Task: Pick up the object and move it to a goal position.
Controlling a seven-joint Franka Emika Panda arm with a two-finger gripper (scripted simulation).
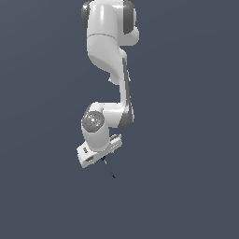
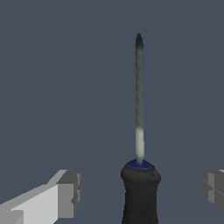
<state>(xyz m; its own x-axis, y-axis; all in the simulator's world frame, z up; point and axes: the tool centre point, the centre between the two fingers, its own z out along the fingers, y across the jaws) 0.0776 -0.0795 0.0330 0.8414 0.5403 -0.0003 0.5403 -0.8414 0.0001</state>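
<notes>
The object is a small screwdriver (image 2: 140, 192) with a black handle, a blue ring at the handle's end and a thin dark shaft (image 2: 139, 87). In the wrist view the handle lies between my gripper's (image 2: 141, 189) two fingers. The grey fingertips (image 2: 70, 192) stand well apart from the handle on both sides, so the gripper is open. In the exterior view the white gripper (image 1: 97, 153) is low over the flat ground, and only the object's thin shaft (image 1: 108, 169) sticks out from under it. The handle is hidden there by the hand.
The arm (image 1: 109, 51) comes down from the top of the exterior view. Everything around it is a plain dark grey-blue ground (image 1: 186, 186), with no other objects or edges in view.
</notes>
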